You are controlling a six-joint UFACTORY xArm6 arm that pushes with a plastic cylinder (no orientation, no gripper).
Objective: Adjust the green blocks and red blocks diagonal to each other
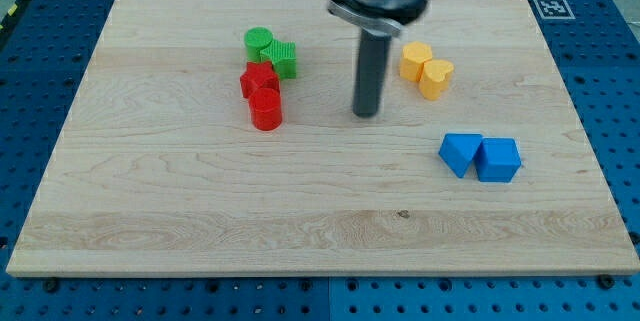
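My tip (366, 113), a bare rod tool gripping nothing, rests right of the touching red blocks (262, 95) and green blocks (271, 52), so next I judge a leftward nudge offsets them diagonally.

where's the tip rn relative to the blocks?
My tip sits on the board just above centre, in the gap between the red blocks on the view's left and the yellow blocks on its upper right, touching neither.

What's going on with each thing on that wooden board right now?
Green blocks: two, touching, just above the reds.
Red blocks: two, touching, stacked top to bottom in the view.
Yellow blocks: paired, touching.
Blue blocks: paired, touching.
My tip: on the board between reds and yellows, touching neither.
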